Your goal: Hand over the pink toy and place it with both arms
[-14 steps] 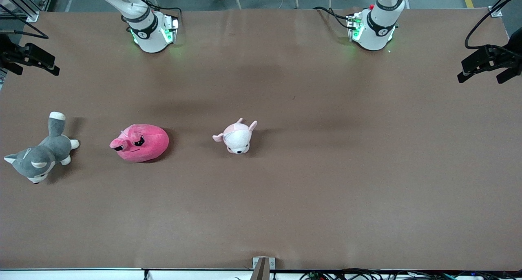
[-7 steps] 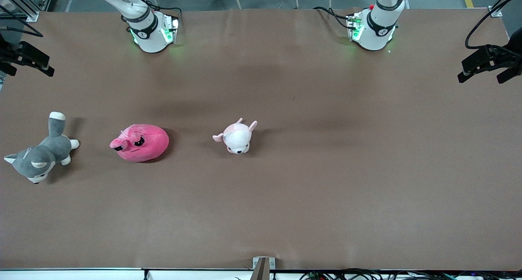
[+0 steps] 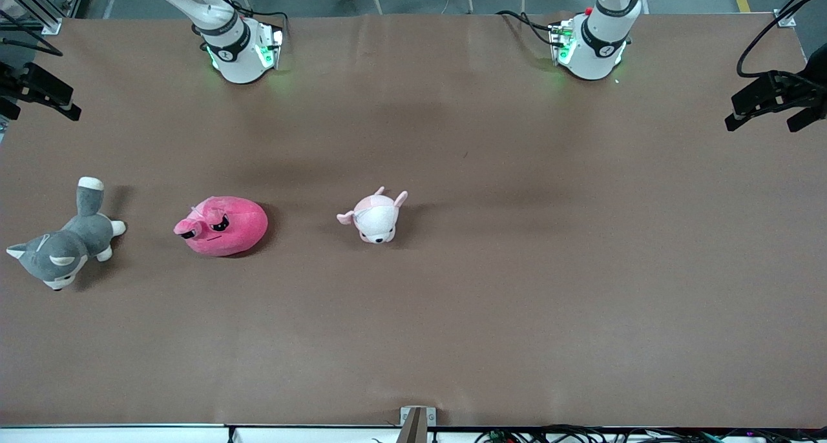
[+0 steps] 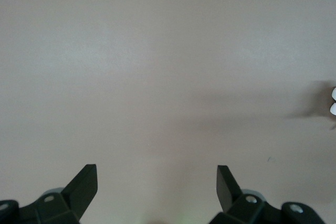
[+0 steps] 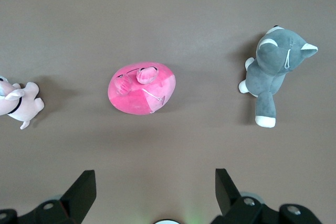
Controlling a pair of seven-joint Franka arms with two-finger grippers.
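R gripper (image 3: pixel 35 93) shifted outward; pink toy (image 3: pixel 223 226) on brown table (image 3: pixel 517 268).

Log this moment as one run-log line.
stage: pre-grasp | pink toy: on table, untouched | right pincer: open, high over toy | left pincer: open, over bare table, waiting

Pink toy (image 3: pixel 223 226): soft plush cloth. Table (image 3: pixel 517 268): matt brown, smooth. Arm bases (image 3: pixel 239 49): glossy white plastic.

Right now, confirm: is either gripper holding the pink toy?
No. The pink toy lies on the table, untouched, between the grey plush dog and the pale plush.
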